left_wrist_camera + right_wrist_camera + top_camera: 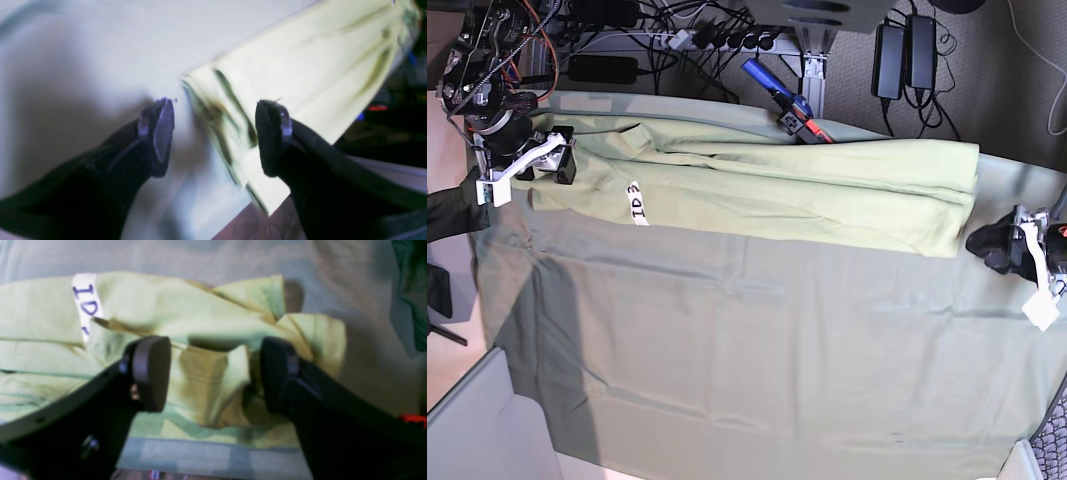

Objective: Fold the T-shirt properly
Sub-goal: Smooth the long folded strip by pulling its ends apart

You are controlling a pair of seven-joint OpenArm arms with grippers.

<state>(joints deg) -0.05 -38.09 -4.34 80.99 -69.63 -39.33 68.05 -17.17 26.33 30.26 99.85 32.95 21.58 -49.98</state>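
Note:
The pale yellow-green T-shirt point(767, 195) lies folded into a long band across the far part of the table, with its white "ID 3" tag point(637, 205) near the left end. The tag also shows in the right wrist view point(85, 303). My right gripper point(552, 160) is at the shirt's left end. It is open, and its jaws point(213, 373) straddle a bunched fold of shirt point(210, 380). My left gripper point(989, 245) is open at the shirt's right end. In the blurred left wrist view it point(217, 133) has the shirt's edge point(300, 73) between its fingers.
The grey-green table cloth point(727, 350) covers the table. A blue and red clamp point(785, 103) sits at the back edge, with cables and power bricks point(905, 55) behind it. The table runs on past my left gripper. A dark green cloth point(412, 290) lies beyond the shirt's left end.

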